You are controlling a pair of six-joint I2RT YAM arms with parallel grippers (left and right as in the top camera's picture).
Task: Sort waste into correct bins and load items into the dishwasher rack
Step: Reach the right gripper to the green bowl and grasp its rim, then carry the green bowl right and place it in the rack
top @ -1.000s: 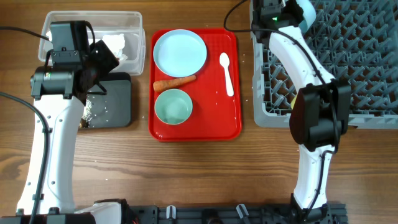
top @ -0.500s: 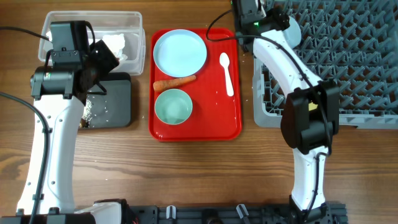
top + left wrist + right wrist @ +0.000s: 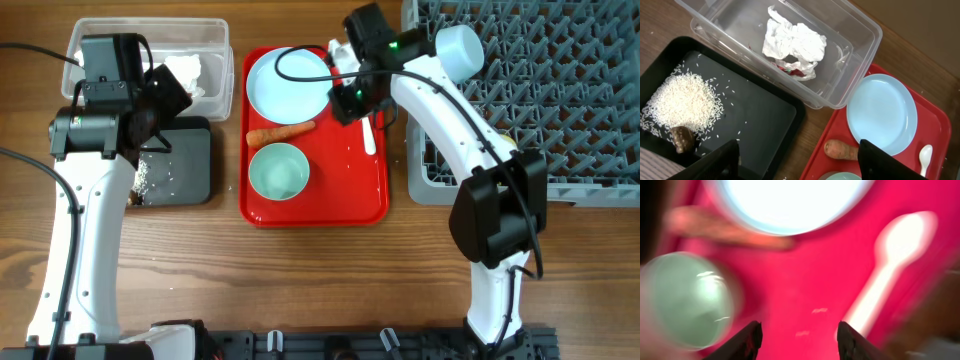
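Left gripper [image 3: 797,164]: hangs above the seam where the clear tub [image 3: 860,31] butts against the black tray [image 3: 765,117]. Jaws spread wide, nothing between them.

Tub contents: crumpled napkin [image 3: 792,42] mid-floor, with the red wrapper [image 3: 797,72] partly tucked under its near edge. Bare tub floor shows on both sides of the pair.

Black tray: rice [image 3: 682,100] heaped toward one end, stray grains scattered outward. The brown lump [image 3: 681,139] sits at the pile's edge, close to the tray rim. The other half of the tray is mostly bare.

Right gripper [image 3: 799,341]: over the red tray [image 3: 372,200], above the bare strip between the plate [image 3: 290,82] and the spoon [image 3: 366,122]. Wrist view is heavily blurred, but the fingers stand apart and grip nothing.

Spoon lies lengthwise near the red tray's right rim. A narrow band of wooden table [image 3: 300,280] separates that rim from the dishwasher rack [image 3: 570,120].

Carrot [image 3: 281,132] lies crosswise between plate and bowl [image 3: 278,171], just beside the plate's rim. The red tray's front right quarter is open.

A second light-blue bowl [image 3: 462,44] sits at the rack's far left corner, beside the right arm.
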